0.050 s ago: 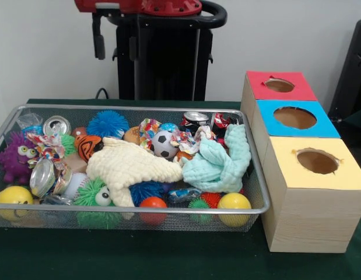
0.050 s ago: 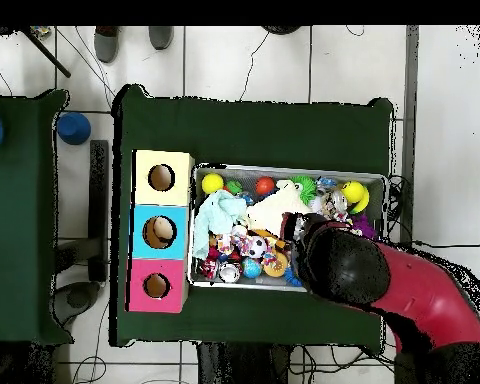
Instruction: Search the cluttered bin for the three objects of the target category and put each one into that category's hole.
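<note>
Looking across the dark green table, we note the silver wire-mesh bin nearest, packed with clutter. Along its front edge sit a small orange ball at 6 o'clock and a yellow ball toward 4 o'clock, with a green spiky googly-eyed toy at 7 o'clock. At centre lies a cream waffle-weave cloth; a mint green cloth is bunched at 3 o'clock, touching it. Behind them rest a black-and-white soccer ball, a blue spiky ball and crushed metal cans at 12 o'clock.

Just beside the bin at 3 o'clock stands a wooden box with three round holes: yellow-topped hole nearest, blue-topped hole, red-topped hole farthest.

From overhead, the red and black arm covers the bin's corner; its gripper is hidden, so we cannot tell its state.
</note>
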Available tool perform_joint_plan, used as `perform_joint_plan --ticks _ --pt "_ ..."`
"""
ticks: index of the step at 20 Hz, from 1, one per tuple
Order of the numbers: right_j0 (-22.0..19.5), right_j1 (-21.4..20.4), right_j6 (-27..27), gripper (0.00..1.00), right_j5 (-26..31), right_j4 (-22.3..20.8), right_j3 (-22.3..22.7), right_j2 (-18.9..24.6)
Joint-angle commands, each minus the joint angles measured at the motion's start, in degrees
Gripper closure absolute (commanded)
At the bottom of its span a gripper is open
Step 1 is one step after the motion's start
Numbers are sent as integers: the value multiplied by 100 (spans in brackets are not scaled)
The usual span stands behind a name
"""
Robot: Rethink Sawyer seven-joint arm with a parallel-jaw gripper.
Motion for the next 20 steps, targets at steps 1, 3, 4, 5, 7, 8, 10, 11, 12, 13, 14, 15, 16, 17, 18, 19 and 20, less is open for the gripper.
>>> perform_joint_plan --ticks 1,3,4,5,7,8,10,11,12,13,14,15,16,17,18,19,20 --pt "-436 137 -1167 0 71 -568 519 750" --pt "-456 107 -1024 0 -1 -676 545 744" --pt "-484 93 -975 0 -45 -702 586 771" --pt "-515 91 -932 0 -46 -739 605 809" --pt "-544 97 -863 0 -45 -777 645 841" --pt "-556 115 -829 0 -35 -812 645 846" --pt "-574 163 -747 0 -67 -869 653 864" --pt "-578 190 -698 0 -97 -905 663 863" --pt "-582 217 -650 0 -128 -941 674 861" --pt "-590 236 -617 0 -146 -970 678 871" --pt "-605 264 -582 0 -180 -998 691 884" --pt "-620 292 -547 0 -214 -1027 704 898" --pt "-636 331 -508 0 -267 -1062 726 908" --pt "-646 363 -475 0 -318 -1099 736 920" --pt "-656 395 -442 0 -369 -1137 745 933" --pt "-657 419 -415 0 -403 -1165 750 935" --pt "-648 470 -370 0 -479 -1223 752 918"
